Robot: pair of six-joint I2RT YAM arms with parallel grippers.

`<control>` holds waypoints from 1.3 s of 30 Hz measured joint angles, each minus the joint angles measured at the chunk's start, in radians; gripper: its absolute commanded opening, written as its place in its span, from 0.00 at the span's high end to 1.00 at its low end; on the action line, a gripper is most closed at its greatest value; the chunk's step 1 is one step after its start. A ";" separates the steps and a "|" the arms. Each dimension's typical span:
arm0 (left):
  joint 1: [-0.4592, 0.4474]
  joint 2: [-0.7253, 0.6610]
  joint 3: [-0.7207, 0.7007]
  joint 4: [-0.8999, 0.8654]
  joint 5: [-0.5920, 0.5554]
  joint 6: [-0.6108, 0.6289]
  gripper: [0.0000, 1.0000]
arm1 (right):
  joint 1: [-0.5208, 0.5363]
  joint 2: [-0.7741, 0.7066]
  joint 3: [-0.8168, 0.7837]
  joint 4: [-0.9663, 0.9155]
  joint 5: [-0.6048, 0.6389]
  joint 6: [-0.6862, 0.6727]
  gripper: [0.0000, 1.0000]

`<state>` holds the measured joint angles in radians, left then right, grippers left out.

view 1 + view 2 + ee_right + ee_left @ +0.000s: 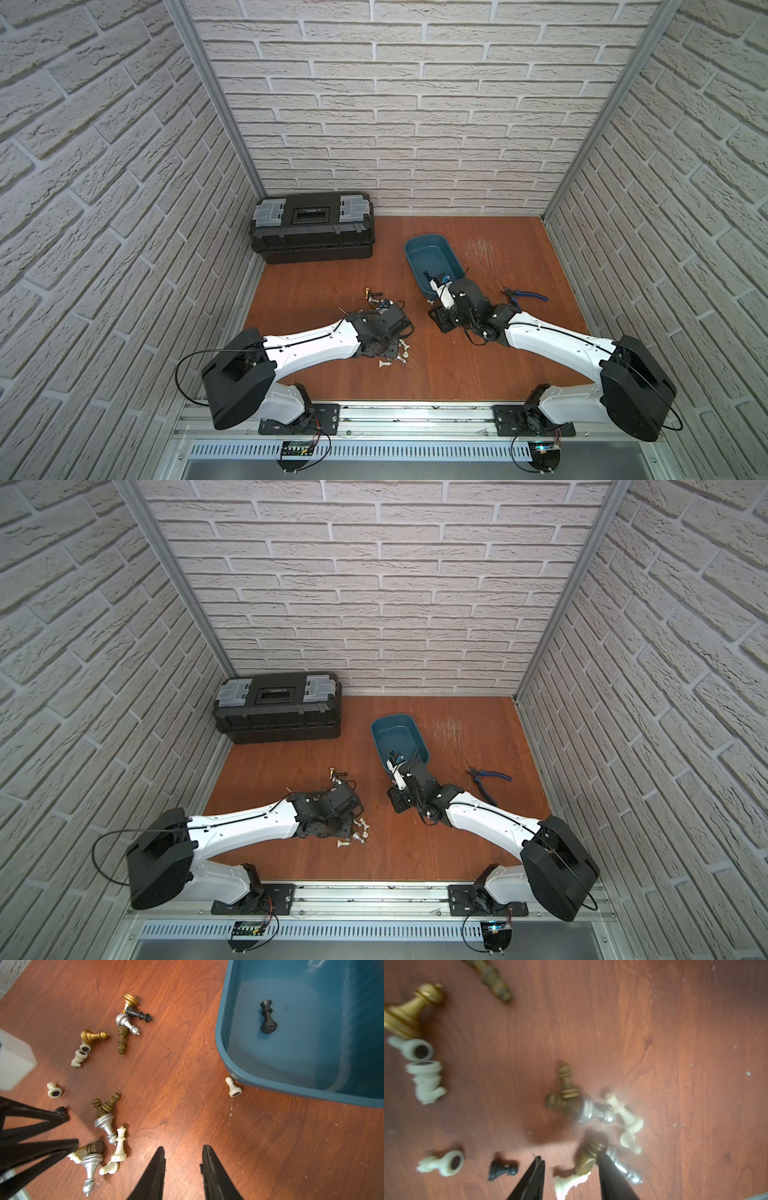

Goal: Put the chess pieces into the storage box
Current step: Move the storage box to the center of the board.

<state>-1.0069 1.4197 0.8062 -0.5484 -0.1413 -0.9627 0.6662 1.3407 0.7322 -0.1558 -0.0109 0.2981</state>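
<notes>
Several chess pieces lie tipped over on the wooden floor in two clusters (128, 1020) (108, 1118), partly hidden under my left arm in both top views (395, 357) (358, 833). My left gripper (571, 1164) is open low over the nearer cluster. A brown piece (588, 1156) lies below the fingers, and a white piece (566, 1184) lies in the gap. The teal storage box (432, 257) (230, 1059) holds one black piece (267, 1017). A white pawn (233, 1088) lies against its outer wall. My right gripper (182, 1153) is open and empty over bare floor beside the box.
A black toolbox (313, 226) with grey latches stands at the back left against the wall. Blue-handled pliers (528, 295) lie right of the storage box. My left gripper's fingers (62, 1115) reach in from the side in the right wrist view.
</notes>
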 measured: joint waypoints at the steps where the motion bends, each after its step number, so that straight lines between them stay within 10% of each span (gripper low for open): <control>1: -0.004 0.013 0.007 0.007 0.000 0.000 0.54 | 0.001 0.000 -0.002 -0.002 0.016 0.004 0.66; 19: -0.003 -0.068 -0.003 0.084 -0.030 -0.003 0.54 | 0.000 0.406 0.158 0.097 0.237 -0.052 0.51; 39: 0.029 -0.188 -0.055 0.054 -0.087 -0.008 0.52 | -0.036 0.493 0.247 0.091 0.250 -0.041 0.55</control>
<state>-0.9779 1.2316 0.7517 -0.4946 -0.2279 -0.9703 0.6304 1.8336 0.9794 -0.0647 0.2390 0.2569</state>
